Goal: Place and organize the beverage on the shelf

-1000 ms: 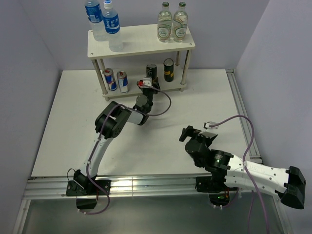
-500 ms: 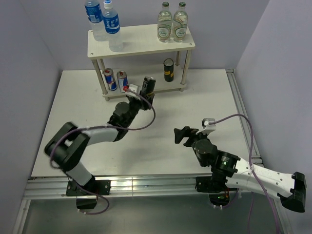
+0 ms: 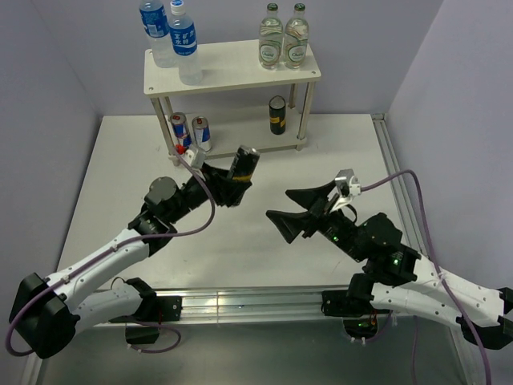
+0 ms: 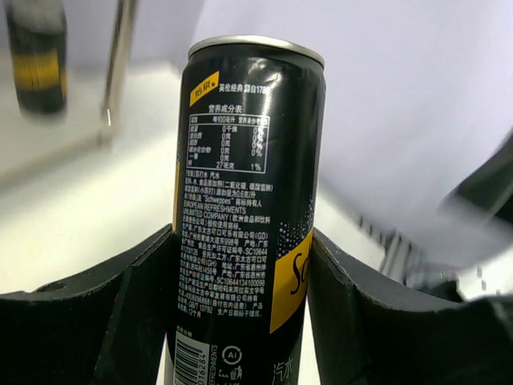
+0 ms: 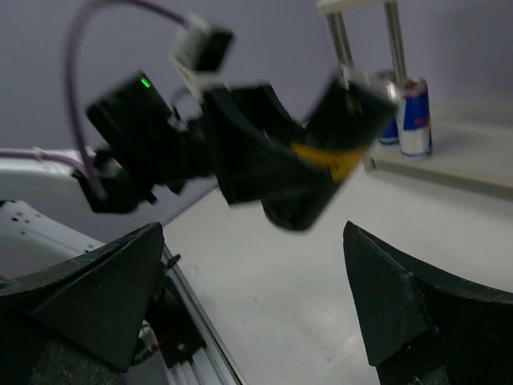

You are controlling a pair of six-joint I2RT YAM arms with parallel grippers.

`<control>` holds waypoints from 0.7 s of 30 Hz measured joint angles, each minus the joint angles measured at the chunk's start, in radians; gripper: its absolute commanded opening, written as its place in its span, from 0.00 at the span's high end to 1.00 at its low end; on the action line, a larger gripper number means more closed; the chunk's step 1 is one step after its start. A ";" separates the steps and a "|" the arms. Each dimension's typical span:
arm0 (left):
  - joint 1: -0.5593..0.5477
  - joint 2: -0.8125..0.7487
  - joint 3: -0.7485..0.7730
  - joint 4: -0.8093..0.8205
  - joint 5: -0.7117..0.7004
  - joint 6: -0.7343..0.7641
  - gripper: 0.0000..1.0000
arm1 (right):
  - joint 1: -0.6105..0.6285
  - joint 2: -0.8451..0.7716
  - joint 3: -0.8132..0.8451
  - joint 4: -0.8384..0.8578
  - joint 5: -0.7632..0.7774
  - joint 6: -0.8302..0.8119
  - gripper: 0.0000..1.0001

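My left gripper (image 3: 232, 181) is shut on a dark can with a yellow band (image 3: 243, 164), tilted above the table in front of the shelf (image 3: 232, 70). In the left wrist view the can (image 4: 248, 160) fills the gap between both fingers (image 4: 136, 297). My right gripper (image 3: 278, 204) stands open and holds nothing, to the right of the can and pointing at it. Two blue-labelled water bottles (image 3: 183, 40) stand on the top board at the left. On the lower board are two blue-and-silver cans (image 3: 191, 131) and a second dark can (image 3: 277, 115).
Two green-capped clear bottles (image 3: 284, 36) stand on the right of the shelf's top board. A metal rail (image 3: 240, 303) runs along the table's near edge and another along the right edge (image 3: 393, 172). Grey walls close in the back and sides.
My left arm has drawn the dark can back from the shelf's lower board, toward the near left, tilting it. My right arm has swung left and raised its open gripper toward the can.
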 measured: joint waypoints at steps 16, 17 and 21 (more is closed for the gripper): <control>-0.021 -0.042 -0.175 -0.035 0.106 -0.137 1.00 | 0.000 0.169 0.061 0.102 0.010 0.018 0.00; -0.030 -0.045 -0.175 -0.034 0.106 -0.139 1.00 | 0.000 0.186 0.053 0.106 0.021 0.031 0.00; -0.056 -0.053 -0.175 -0.035 0.106 -0.144 1.00 | -0.002 0.229 0.035 0.127 0.055 0.059 0.00</control>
